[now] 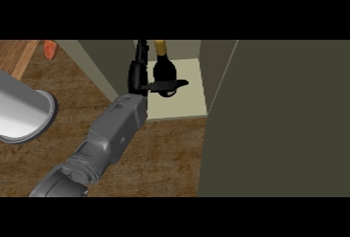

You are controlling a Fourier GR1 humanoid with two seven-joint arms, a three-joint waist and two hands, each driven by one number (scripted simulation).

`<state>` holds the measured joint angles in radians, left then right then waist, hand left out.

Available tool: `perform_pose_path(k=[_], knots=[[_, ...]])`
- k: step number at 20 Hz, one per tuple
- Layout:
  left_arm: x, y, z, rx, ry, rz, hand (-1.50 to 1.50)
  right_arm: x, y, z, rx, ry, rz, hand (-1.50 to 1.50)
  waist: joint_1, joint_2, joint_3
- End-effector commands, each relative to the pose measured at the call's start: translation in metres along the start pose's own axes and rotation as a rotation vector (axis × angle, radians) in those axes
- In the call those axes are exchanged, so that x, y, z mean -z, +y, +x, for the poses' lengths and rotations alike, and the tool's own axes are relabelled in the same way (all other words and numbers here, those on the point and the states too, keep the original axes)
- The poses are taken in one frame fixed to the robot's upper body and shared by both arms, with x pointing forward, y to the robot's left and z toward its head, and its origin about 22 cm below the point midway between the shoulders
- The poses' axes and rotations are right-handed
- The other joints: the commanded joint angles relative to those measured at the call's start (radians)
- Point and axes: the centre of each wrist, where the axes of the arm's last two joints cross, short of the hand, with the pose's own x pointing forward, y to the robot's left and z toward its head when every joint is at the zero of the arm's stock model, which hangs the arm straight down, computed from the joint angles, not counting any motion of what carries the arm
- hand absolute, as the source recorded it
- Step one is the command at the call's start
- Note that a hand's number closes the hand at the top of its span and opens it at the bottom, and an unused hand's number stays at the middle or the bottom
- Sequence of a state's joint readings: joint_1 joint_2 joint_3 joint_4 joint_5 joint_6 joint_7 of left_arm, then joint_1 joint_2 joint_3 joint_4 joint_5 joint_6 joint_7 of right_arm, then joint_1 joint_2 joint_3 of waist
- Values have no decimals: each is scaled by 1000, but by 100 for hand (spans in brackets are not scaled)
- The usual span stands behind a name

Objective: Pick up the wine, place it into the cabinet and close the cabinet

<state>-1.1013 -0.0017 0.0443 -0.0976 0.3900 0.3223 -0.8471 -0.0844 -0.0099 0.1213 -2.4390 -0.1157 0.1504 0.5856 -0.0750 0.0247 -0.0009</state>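
Gripping the wine (pixel 164 70) inside the cabinet (pixel 186 105), the right hand (pixel 139 77) seems curled; label unreadable.

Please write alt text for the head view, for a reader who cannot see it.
A black hand on a grey forearm holds a dark wine bottle inside the open cabinet, above its pale shelf. The cabinet door fills the right side.

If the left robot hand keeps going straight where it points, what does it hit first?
Probably the cabinet's back wall. The left robot hand holds the wine bottle pointing into the open compartment; depth is unclear.
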Motion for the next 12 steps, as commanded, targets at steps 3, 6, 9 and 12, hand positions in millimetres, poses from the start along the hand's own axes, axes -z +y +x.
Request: perform_pose_path(k=[3, 6, 9, 12], knots=[[-12, 10, -12, -77, 36, 21, -150, -7, -1, 13, 14, -12, 2, -150, 13, -8, 0], [-18, 14, -19, -117, 39, 36, -150, -4, 6, 10, 28, -17, 9, -150, 16, -9, -1], [-19, 14, -19, -141, 36, 38, -150, -4, -2, 2, 22, 0, 14, -150, 8, -15, 0], [-20, 14, -20, -156, 45, 33, -150, -5, 5, 3, 16, 6, 23, -150, 11, -19, 0]])
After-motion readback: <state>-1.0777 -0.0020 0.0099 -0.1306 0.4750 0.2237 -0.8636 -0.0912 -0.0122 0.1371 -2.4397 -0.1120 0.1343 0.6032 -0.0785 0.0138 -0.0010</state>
